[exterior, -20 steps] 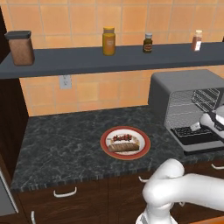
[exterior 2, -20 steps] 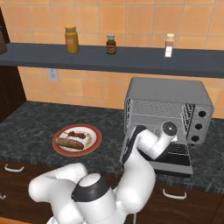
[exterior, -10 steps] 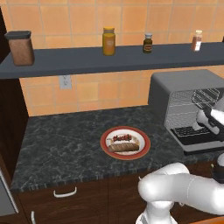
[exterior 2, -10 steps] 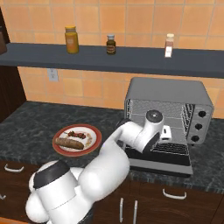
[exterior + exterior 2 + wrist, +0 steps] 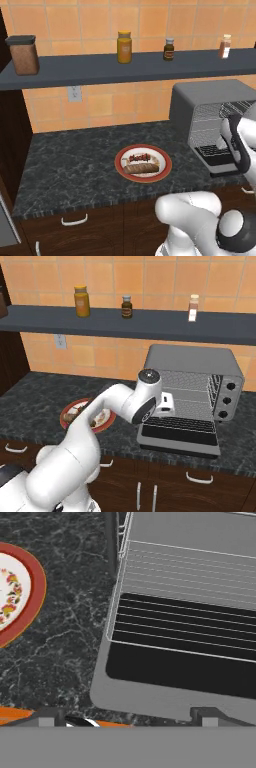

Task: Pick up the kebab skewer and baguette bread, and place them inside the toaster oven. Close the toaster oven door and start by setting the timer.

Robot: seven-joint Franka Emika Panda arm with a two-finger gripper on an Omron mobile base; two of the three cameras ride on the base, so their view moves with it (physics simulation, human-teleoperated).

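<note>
The arm has swung up and left from the lowered toaster oven door (image 5: 179, 432), its gripper (image 5: 127, 719) spread apart and empty. On the plate (image 5: 165, 169) left of the toaster oven (image 5: 192, 388) lie the kebab skewer (image 5: 139, 158) and, nearer, the baguette bread (image 5: 141, 168). The loaf looks light and stiff, best pinched mid-length; the thin skewer may slip.

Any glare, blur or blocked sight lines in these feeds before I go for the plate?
Left base view: flat even light, no glare, kebab skewer and baguette bread sharp on the plate. Right base view: the arm hides part of the plate. Hand view: crisp, the toaster oven door shows no reflection.
</note>
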